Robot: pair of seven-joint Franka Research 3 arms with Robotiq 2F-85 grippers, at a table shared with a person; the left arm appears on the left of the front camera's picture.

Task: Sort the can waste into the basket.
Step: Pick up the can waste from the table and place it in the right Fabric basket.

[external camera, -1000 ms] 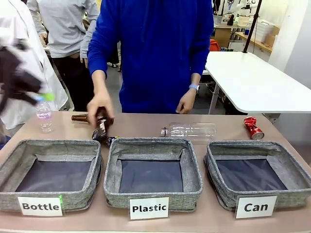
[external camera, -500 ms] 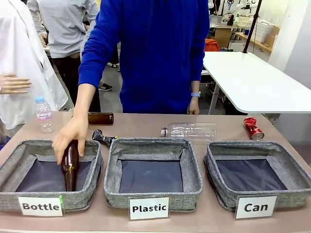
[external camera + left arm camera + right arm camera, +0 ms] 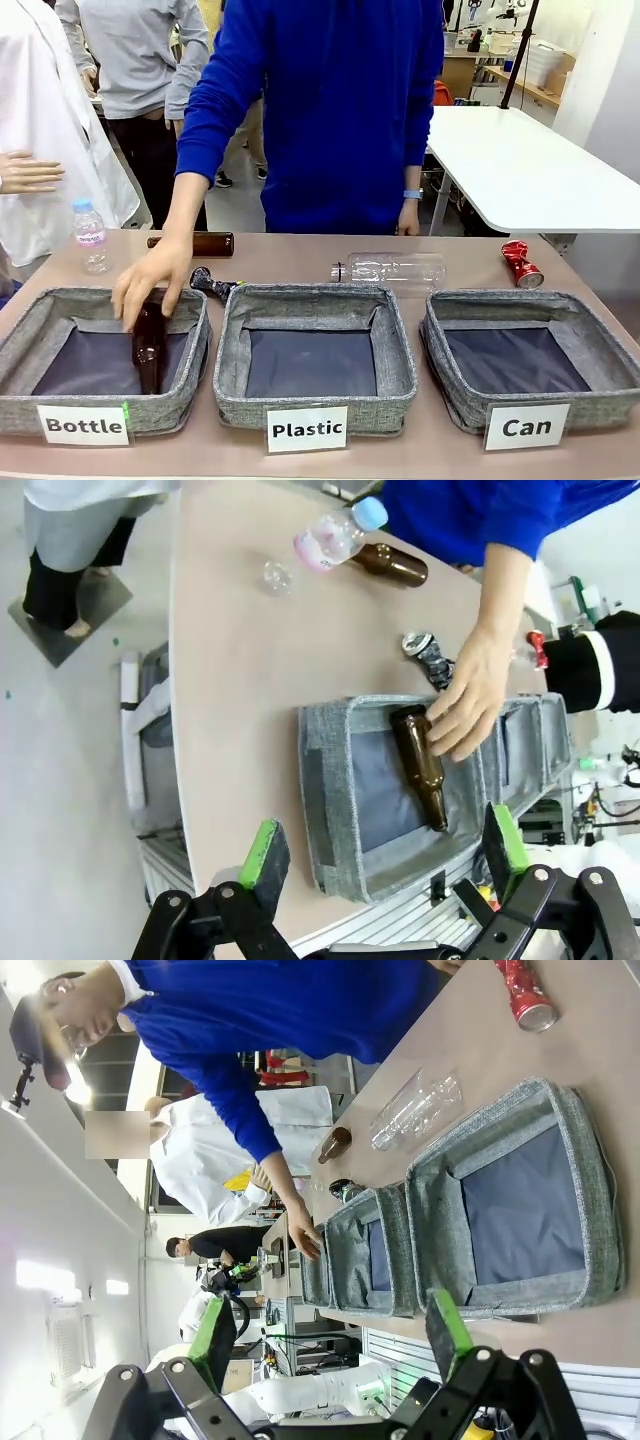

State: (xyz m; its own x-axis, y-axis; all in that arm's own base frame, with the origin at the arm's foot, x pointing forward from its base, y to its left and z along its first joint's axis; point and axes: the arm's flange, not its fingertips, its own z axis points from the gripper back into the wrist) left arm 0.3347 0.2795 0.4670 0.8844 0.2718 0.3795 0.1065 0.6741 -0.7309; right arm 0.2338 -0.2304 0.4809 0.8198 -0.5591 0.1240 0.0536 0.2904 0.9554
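The red crushed can (image 3: 521, 264) lies on the table at the far right, just behind the grey "Can" basket (image 3: 520, 298), whose dark lining is bare. The dark crushed can (image 3: 212, 284) rests on the table just behind the "Bottle" and "Plastic" baskets. From high above the table's left end, my left gripper (image 3: 385, 848) is open and holds nothing; the dark can (image 3: 430, 656) sits far below it. My right gripper (image 3: 330, 1332) is open too, well above the "Can" basket (image 3: 590, 1190) and the red can (image 3: 525, 995).
A person's hand (image 3: 150, 285) rests on a brown bottle (image 3: 150, 345) lying in the "Bottle" basket (image 3: 60, 297). Another brown bottle (image 3: 195, 243), a clear plastic bottle (image 3: 392, 268) and a small upright water bottle (image 3: 89, 235) stay behind the baskets. The "Plastic" basket (image 3: 315, 295) stands in the middle.
The person carried a brown bottle from the table into the "Bottle" basket and laid it down. A blurred dark arm at the far left swung out of the front view.
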